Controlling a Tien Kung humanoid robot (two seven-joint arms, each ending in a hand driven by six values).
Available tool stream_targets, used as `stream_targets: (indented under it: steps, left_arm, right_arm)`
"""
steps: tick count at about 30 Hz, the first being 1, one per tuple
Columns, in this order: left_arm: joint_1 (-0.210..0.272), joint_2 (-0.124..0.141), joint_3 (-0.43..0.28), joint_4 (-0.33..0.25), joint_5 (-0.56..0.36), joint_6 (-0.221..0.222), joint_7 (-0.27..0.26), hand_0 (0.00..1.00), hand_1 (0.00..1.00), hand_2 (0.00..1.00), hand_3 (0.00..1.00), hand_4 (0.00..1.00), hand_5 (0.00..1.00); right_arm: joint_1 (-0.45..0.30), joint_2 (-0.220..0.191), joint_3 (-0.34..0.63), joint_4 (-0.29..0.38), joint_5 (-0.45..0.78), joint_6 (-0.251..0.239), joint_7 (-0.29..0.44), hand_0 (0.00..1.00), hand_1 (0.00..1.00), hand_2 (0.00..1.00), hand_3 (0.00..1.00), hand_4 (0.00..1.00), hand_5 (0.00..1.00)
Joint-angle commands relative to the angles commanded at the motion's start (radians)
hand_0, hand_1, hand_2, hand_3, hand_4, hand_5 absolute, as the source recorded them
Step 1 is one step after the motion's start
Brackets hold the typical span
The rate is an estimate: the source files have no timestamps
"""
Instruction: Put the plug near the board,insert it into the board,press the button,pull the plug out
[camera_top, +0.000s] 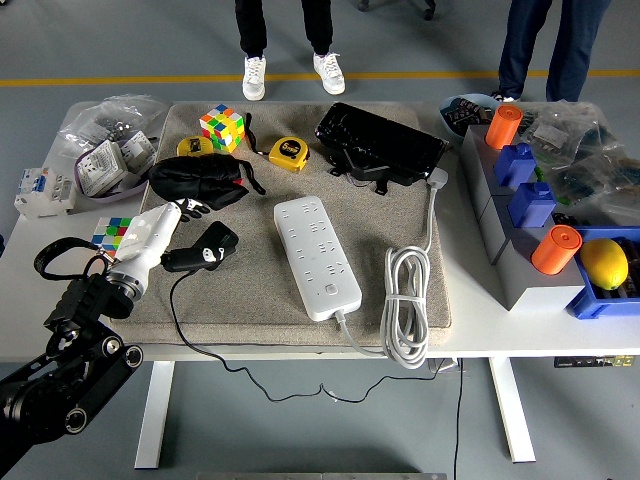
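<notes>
The black plug (203, 247), a blocky adapter with a thin black cord (200, 340) trailing off the desk's near edge, lies on the beige mat (250, 290) just left of the long white power strip (316, 256), which serves as landmark here. Further left of the strip, the robot's left hand (150, 235), white-shelled on a black arm, rests over the mat's left edge, its dark fingers (193, 209) loosely extended beside the plug and gripping nothing. Behind the hand, up-left of the strip, sit a black cloth pouch (197, 181), a multicoloured puzzle cube (222, 127) and a yellow tape measure (289, 152). Just behind the strip lies a glossy black case (380, 143). Right of the strip its white cable (405, 305) is coiled on the mat. Far right of the strip, at the white desk's (520, 335) edge, stand grey blocks with orange cylinders (555, 249) and blue bins, one holding a yellow lemon (603, 263).
</notes>
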Motion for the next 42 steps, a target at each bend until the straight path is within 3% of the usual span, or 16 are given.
stream_targets:
  steps: [12, 13, 18, 19, 24, 25, 30, 31, 42]
  left_arm:
    - [-0.011, -0.021, 0.012, 0.03, -0.006, -0.008, 0.024, 0.637, 0.65, 0.678, 0.719, 0.998, 0.563]
    - [-0.013, -0.022, 0.013, 0.033, -0.009, -0.009, 0.025, 0.512, 0.595, 0.623, 0.699, 0.998, 0.538]
    - [-0.021, -0.027, 0.027, 0.047, -0.015, -0.003, 0.028, 0.512, 0.595, 0.623, 0.699, 0.998, 0.538]
    - [-0.022, -0.028, 0.029, 0.048, -0.012, -0.002, 0.028, 0.418, 0.518, 0.536, 0.627, 0.947, 0.418]
    - [-0.027, -0.029, 0.039, 0.052, -0.019, 0.011, 0.024, 0.418, 0.518, 0.536, 0.627, 0.947, 0.418]
    - [-0.027, -0.029, 0.041, 0.053, -0.021, 0.013, 0.023, 0.34, 0.432, 0.468, 0.56, 0.892, 0.31]
    - [-0.03, -0.03, 0.051, 0.06, -0.012, 0.032, 0.017, 0.34, 0.432, 0.468, 0.56, 0.892, 0.31]
    - [-0.03, -0.03, 0.053, 0.061, -0.012, 0.037, 0.015, 0.296, 0.395, 0.437, 0.532, 0.82, 0.18]
    - [-0.034, -0.029, 0.065, 0.064, -0.02, 0.078, -0.006, 0.253, 0.363, 0.387, 0.53, 0.802, 0.124]
  right_arm:
    - [-0.001, -0.001, -0.002, 0.001, 0.0, 0.0, 0.001, 0.605, 0.619, 0.559, 0.547, 0.807, 0.321]
    - [-0.001, -0.001, -0.002, 0.0, 0.0, 0.0, 0.001, 0.605, 0.619, 0.558, 0.547, 0.808, 0.322]
    - [0.0, -0.001, 0.0, 0.001, -0.001, 0.0, 0.002, 0.605, 0.619, 0.558, 0.547, 0.808, 0.322]
    - [0.001, -0.001, 0.0, 0.001, -0.001, 0.0, 0.002, 0.601, 0.62, 0.558, 0.547, 0.808, 0.322]
    - [0.002, -0.003, -0.002, 0.001, 0.0, 0.0, 0.003, 0.601, 0.62, 0.558, 0.547, 0.808, 0.322]
    - [0.002, -0.003, -0.002, 0.001, 0.0, 0.0, 0.003, 0.604, 0.619, 0.558, 0.548, 0.807, 0.321]
    - [0.002, -0.004, -0.005, 0.001, 0.0, 0.0, 0.003, 0.604, 0.619, 0.558, 0.548, 0.807, 0.321]
    - [0.001, -0.005, -0.006, 0.001, 0.0, 0.0, 0.003, 0.604, 0.618, 0.558, 0.547, 0.806, 0.321]
    - [0.001, -0.008, -0.005, 0.003, -0.003, -0.001, 0.006, 0.603, 0.616, 0.558, 0.547, 0.805, 0.322]
